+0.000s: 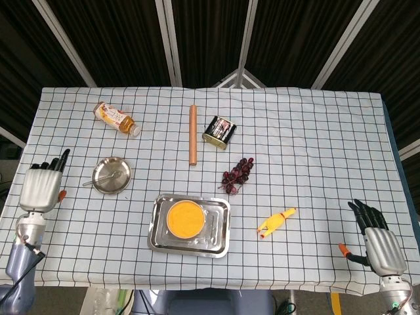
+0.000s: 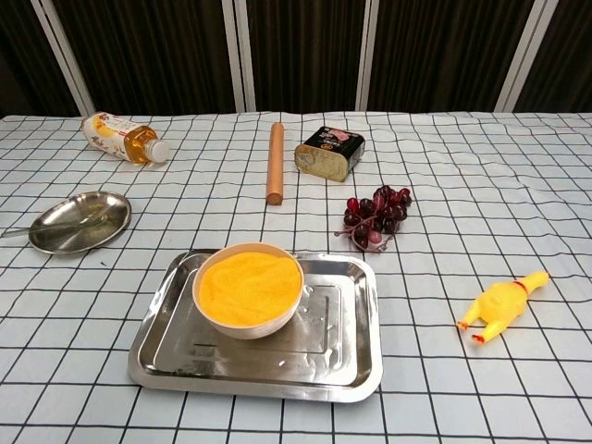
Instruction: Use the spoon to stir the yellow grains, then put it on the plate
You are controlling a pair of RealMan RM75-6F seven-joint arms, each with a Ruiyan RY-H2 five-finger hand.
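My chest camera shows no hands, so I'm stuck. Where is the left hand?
Observer: The left hand is near the left edge of the table, left of the plate, not touching it.
Operator: Holding the spoon?
Observer: No, its fingers are spread and empty; the spoon lies on the plate.
Operator: And the right hand?
Observer: Near the table's front right corner, the right hand is open and empty.

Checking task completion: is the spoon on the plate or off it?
On it. The spoon lies in the plate, handle poking over the left rim; the left hand is clear of it.
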